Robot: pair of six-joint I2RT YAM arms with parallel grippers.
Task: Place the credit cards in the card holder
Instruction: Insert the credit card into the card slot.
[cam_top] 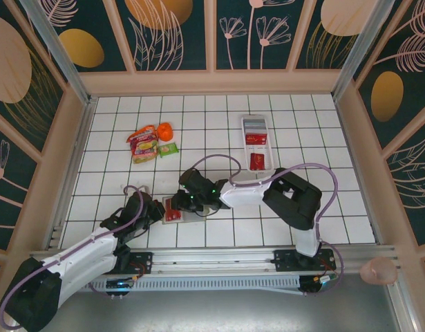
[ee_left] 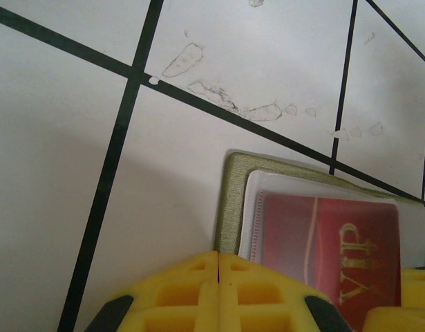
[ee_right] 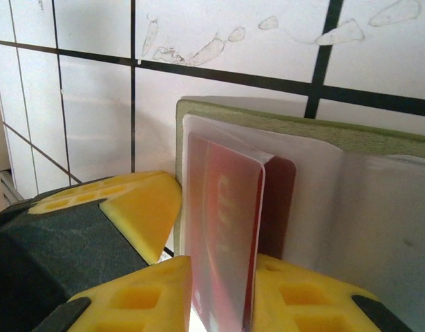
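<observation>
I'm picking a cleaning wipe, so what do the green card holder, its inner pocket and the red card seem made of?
Card holder: olive, matte, a fine woven grain along its edge, likely fabric or textured faux leather. Inner pocket: clear glossy film, probably soft plastic. Red card: smooth, stiff, glossy, gold VIP print; looks plastic.

Patterned panels (cam_top: 174, 34) are boxing in a white-tiled tabletop (cam_top: 309, 131) behind an aluminium rail (cam_top: 219, 257), marking a robotics lab cell.
</observation>
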